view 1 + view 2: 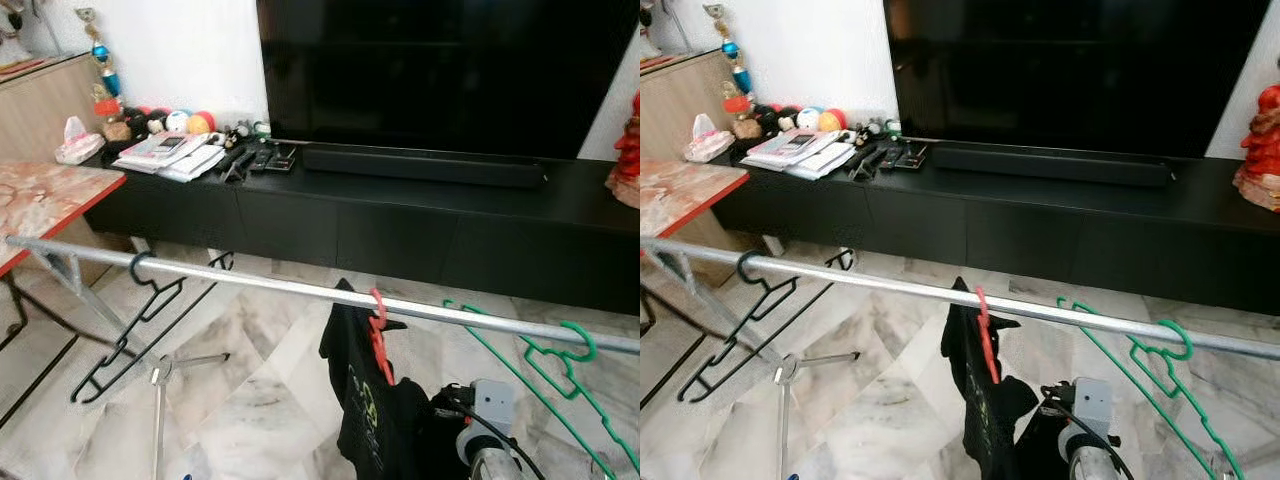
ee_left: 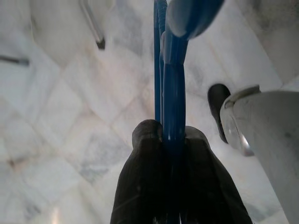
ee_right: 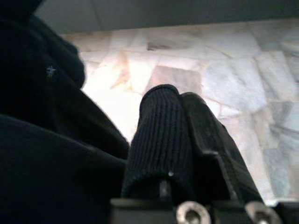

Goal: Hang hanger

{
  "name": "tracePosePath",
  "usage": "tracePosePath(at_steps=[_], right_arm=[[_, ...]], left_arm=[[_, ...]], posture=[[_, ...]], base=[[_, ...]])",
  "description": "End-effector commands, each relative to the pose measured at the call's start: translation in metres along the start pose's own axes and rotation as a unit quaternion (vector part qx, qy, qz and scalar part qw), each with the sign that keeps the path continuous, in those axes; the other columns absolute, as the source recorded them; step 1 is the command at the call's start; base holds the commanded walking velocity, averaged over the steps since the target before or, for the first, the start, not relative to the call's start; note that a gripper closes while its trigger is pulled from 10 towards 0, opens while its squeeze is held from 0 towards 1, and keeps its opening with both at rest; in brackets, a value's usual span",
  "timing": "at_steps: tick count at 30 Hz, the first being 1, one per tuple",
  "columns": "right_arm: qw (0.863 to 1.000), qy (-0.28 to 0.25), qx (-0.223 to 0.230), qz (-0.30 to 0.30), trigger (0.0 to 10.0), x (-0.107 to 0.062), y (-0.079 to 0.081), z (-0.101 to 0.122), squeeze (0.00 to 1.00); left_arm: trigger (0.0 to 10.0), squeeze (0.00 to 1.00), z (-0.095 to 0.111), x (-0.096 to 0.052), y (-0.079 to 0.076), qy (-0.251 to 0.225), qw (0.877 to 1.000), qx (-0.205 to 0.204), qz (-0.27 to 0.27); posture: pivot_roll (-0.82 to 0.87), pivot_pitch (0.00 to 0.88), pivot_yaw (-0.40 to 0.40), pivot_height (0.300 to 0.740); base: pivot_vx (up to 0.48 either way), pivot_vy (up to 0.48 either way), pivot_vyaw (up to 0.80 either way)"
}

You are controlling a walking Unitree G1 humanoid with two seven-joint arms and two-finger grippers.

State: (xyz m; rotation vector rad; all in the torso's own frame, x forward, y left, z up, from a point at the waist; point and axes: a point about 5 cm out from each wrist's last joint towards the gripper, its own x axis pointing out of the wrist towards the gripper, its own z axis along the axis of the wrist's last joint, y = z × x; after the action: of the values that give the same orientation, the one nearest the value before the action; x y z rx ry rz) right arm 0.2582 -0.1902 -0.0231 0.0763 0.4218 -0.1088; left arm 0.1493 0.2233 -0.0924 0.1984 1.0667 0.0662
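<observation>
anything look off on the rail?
The black garment on the red plastic hanger sags bunched to one side, not spread across it. The black wire hanger and green plastic hanger hang bare on the silver metal rail.

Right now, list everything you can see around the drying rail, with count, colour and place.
Metal drying rail: one, silver, across the foreground.
Black wire hanger: one, on the rail's left end.
Red plastic hanger: one, mid-rail, carrying a black T-shirt.
Green plastic hanger: one, on the rail's right end.
Blue plastic hanger: one, in the left gripper.
Black TV cabinet: one, behind the rail.
Black television: one, on the cabinet.
Black soundbar: one, below the screen.
Left gripper: shut on the blue hanger.
Right gripper: shut, beside the T-shirt.
</observation>
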Motion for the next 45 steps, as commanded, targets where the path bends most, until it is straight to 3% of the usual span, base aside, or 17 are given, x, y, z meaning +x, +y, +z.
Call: tracePosePath(at_steps=[1, 8, 23, 45], right_arm=[[1.000, -0.005, -0.018, 0.011, 10.0, 0.001, 0.004, 0.002, 0.00], [1.000, -0.004, -0.011, 0.008, 10.0, 0.000, 0.003, 0.001, 0.00], [1.000, -0.005, -0.014, 0.009, 10.0, 0.000, 0.003, 0.001, 0.00], [1.000, -0.006, -0.014, 0.008, 10.0, 0.000, 0.003, 0.001, 0.00]], left_arm=[[10.0, 0.00, 0.009, 0.001, 0.001, -0.015, 1.000, 0.002, 0.004], [10.0, 0.00, 0.015, 0.002, -0.003, -0.021, 1.000, 0.000, -0.002], [10.0, 0.00, 0.006, 0.001, -0.006, -0.012, 1.000, -0.002, -0.013], [10.0, 0.00, -0.004, 0.000, -0.005, 0.003, 1.000, 0.005, -0.018]], posture=[[0.00, 0.001, 0.039, 0.740], [0.00, 0.009, 0.040, 0.740], [0.00, 0.016, 0.036, 0.740], [0.00, 0.004, 0.037, 0.740]], base=[[0.000, 0.000, -0.79], [0.000, 0.000, -0.76], [0.000, 0.000, 0.00], [-0.277, 0.000, 0.00]])
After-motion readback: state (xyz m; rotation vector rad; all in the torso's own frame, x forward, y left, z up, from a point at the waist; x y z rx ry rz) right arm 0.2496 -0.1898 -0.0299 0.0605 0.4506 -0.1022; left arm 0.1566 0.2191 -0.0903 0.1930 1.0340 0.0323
